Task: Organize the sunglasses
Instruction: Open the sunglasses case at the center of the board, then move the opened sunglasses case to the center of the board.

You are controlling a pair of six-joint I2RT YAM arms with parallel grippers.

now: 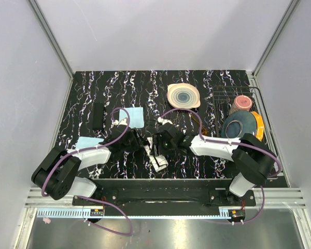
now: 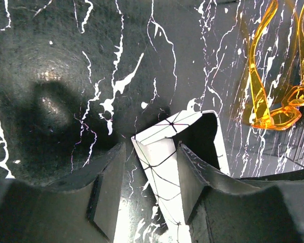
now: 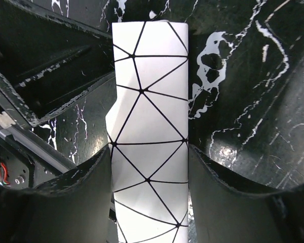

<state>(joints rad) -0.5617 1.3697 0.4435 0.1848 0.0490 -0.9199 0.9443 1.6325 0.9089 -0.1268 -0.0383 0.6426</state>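
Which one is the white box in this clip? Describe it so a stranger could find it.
On the black marbled table, look at the middle of the near edge, where both arms reach in. There is a long white box, open at one end. Its thin black lines forming triangles set it apart from the plain blue cloths and the flat black case to the left.

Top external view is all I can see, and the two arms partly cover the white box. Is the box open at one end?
Observer: Yes. In the left wrist view the white box is open at one end, and its inside looks dark.
Operator: Does the right gripper hold it?
Observer: It seems so. In the right wrist view the right gripper has a finger against each long side of the box.
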